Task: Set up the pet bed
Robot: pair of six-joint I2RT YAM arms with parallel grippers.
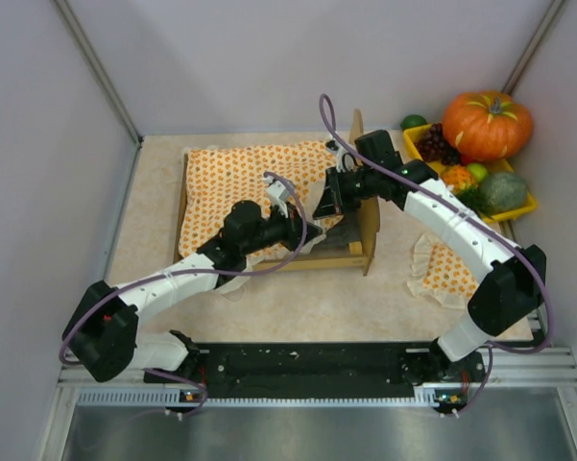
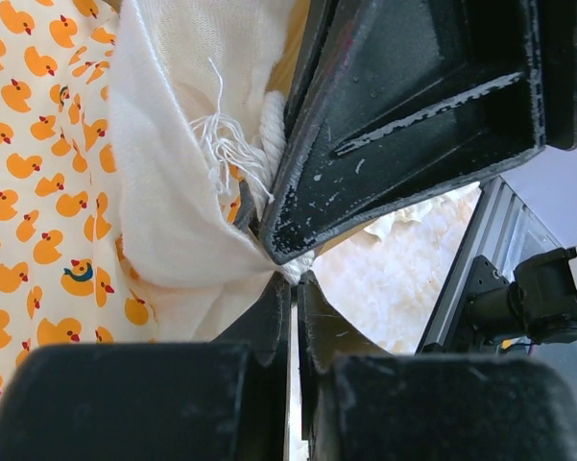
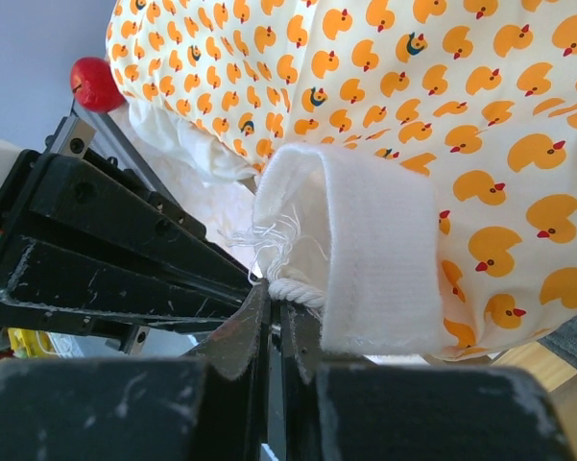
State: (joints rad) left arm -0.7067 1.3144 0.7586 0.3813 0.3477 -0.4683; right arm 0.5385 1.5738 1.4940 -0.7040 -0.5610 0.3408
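Left gripper (image 2: 290, 275) and right gripper (image 3: 274, 290) each clamp the white cord at the bedspread (image 1: 235, 182) edge; we see the pet bed (image 1: 341, 261) just below, headboard (image 1: 371, 227) nearer the right.

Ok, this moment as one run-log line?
left gripper: shut on white cord at edge of orange-duck-print ruffled bedspread | right gripper: shut on same cord | light-wood pet bed: partly covered | matching pillow: on table beside bed

Lab booth: grey partition walls (image 1: 38, 96), aluminium rail (image 1: 317, 395).
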